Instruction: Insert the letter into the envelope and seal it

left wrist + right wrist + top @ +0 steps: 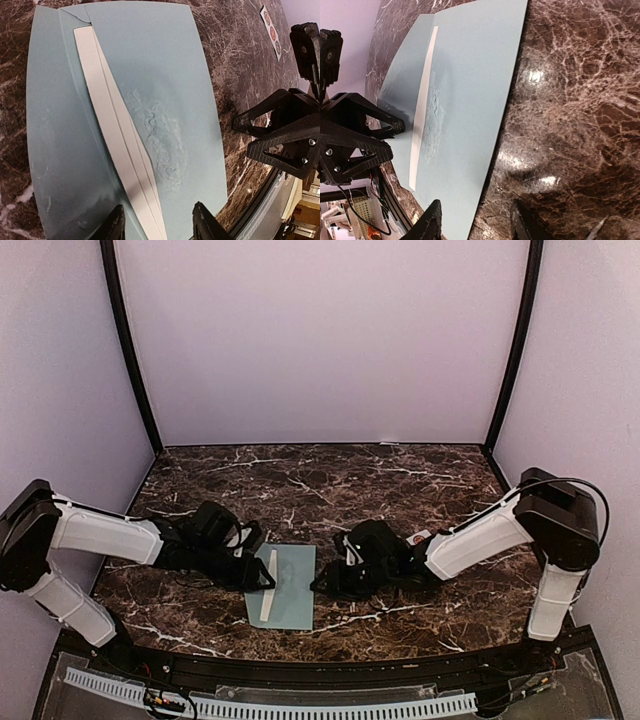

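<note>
The pale teal envelope (pixel 295 595) lies flat on the marble table between the two arms. A narrow white band (pixel 112 140) with layered edges runs slantwise along one fold. I cannot tell whether it is the letter's edge or the flap's inside; no other letter shows. My left gripper (pixel 158 221) hovers open over the envelope's left part, its fingers astride the white band. At the envelope's right edge (pixel 507 105) my right gripper (pixel 475 222) is open, one finger over the paper and one over bare marble. A rough, scuffed patch (pixel 434 125) marks the paper beside the band.
A small white strip of round stickers (pixel 271 32) lies on the marble beyond the right gripper (pixel 280 130). The left gripper (pixel 355 135) shows in the right wrist view. The table's black front rail (pixel 320 670) runs close in front of the envelope. Purple walls enclose the table.
</note>
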`<act>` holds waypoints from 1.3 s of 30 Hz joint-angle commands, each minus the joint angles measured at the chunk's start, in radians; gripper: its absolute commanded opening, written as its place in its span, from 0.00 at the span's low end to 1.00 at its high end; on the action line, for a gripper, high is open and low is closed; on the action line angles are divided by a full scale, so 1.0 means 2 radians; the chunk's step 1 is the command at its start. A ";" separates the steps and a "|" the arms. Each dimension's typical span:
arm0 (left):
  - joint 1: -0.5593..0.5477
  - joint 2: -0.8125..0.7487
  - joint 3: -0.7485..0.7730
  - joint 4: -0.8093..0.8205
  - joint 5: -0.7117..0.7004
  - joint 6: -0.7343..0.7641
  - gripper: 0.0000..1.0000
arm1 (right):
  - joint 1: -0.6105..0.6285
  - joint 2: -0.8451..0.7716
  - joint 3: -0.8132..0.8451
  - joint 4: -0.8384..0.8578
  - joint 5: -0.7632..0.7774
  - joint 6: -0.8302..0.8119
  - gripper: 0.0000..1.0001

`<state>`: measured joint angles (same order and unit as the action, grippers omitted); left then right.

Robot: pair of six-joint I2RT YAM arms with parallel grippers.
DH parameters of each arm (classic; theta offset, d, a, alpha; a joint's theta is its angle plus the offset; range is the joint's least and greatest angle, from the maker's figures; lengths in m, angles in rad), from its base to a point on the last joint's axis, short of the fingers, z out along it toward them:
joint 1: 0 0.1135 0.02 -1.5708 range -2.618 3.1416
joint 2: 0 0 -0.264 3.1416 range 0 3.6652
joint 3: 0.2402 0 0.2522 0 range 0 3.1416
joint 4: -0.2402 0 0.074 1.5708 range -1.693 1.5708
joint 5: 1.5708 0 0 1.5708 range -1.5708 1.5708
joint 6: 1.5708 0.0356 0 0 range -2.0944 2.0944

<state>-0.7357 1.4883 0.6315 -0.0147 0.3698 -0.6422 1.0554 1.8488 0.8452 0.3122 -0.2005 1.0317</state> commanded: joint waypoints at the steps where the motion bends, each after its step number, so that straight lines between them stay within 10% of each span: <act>1: -0.006 -0.034 -0.013 -0.027 -0.002 -0.007 0.46 | 0.000 -0.027 -0.014 -0.008 0.007 -0.002 0.45; 39: -0.033 0.005 -0.043 -0.007 0.012 -0.030 0.00 | 0.018 0.050 0.028 0.007 -0.079 0.013 0.19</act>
<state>-0.7952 1.4723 0.5491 -0.0124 0.3874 -0.7158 1.0801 1.9171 0.8825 0.3378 -0.3439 1.0603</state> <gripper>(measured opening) 0.023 0.202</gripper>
